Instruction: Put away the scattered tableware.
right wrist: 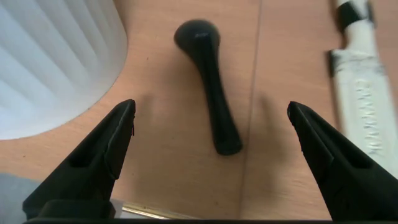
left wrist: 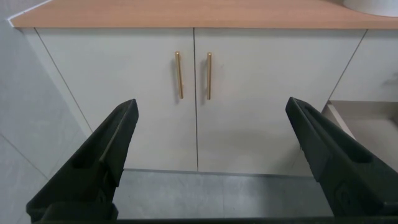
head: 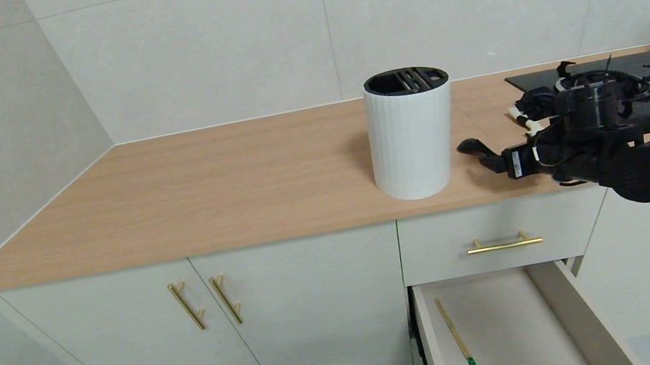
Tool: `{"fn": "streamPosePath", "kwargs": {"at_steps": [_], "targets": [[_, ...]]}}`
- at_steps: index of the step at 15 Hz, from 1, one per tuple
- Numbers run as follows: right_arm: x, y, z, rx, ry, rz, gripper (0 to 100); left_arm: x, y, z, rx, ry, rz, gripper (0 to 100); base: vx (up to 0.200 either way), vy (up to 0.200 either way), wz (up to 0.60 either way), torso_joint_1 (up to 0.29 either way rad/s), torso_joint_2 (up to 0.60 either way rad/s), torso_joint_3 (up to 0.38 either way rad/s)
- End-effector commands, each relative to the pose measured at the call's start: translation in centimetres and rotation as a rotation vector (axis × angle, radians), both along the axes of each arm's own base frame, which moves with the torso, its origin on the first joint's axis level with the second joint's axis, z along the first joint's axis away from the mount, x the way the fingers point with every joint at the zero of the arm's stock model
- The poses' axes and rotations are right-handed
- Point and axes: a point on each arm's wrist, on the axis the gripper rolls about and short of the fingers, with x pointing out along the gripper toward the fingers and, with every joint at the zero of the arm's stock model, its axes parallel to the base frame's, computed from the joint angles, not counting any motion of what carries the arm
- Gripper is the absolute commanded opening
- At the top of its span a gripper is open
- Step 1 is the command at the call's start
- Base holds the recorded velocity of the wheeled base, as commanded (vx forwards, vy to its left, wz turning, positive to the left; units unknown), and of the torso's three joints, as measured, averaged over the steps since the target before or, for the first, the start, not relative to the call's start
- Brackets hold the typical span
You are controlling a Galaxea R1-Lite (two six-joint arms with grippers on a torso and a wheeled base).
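Done: a chopstick (head: 461,346) is lying in the open drawer (head: 510,324), lower right.
Left: you're still facing a black spoon (right wrist: 208,81) and a white knife (right wrist: 360,93) lying on the counter (head: 198,185), right of centre.
Right gripper (right wrist: 211,111): you're hovering it, spread, over the spoon.
Left gripper (left wrist: 211,109): spread, gripping nothing.

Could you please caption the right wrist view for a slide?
Open right hand above a black spoon on the wooden counter, beside the white utensil holder.

1. Wooden countertop (head: 198,185) lies under the right gripper (right wrist: 208,112).
2. Black stove (head: 547,77) sits near it, toward the wall.
3. 2 cabinet doors (left wrist: 124,93) with 2 gold handles (left wrist: 179,74) face the left gripper (left wrist: 210,109).
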Motion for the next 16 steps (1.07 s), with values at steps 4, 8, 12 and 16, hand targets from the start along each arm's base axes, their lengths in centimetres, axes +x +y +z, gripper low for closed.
{"fn": "streamPosePath", "kwargs": {"at_steps": [4,8,12,16], "targets": [[1.5,-0.4,-1.7,0.010,0.025,-0.018,100,0.0,0.0,0.0,0.000,0.000,0.001,100,0.000,0.000,0.00,0.000,0.00,0.000],[1.9,-0.3,-2.3,0.008,0.035,-0.018,100,0.0,0.0,0.0,0.000,0.000,0.001,100,0.000,0.000,0.00,0.000,0.00,0.000],[2.1,-0.3,-2.7,0.006,0.041,-0.019,100,0.0,0.0,0.0,0.000,0.000,0.001,100,0.000,0.000,0.00,0.000,0.00,0.000],[2.6,-0.2,-3.1,0.022,0.045,-0.025,0,0.0,0.0,0.0,0.000,0.000,0.001,100,0.000,0.000,0.00,0.000,0.00,0.000]]}}
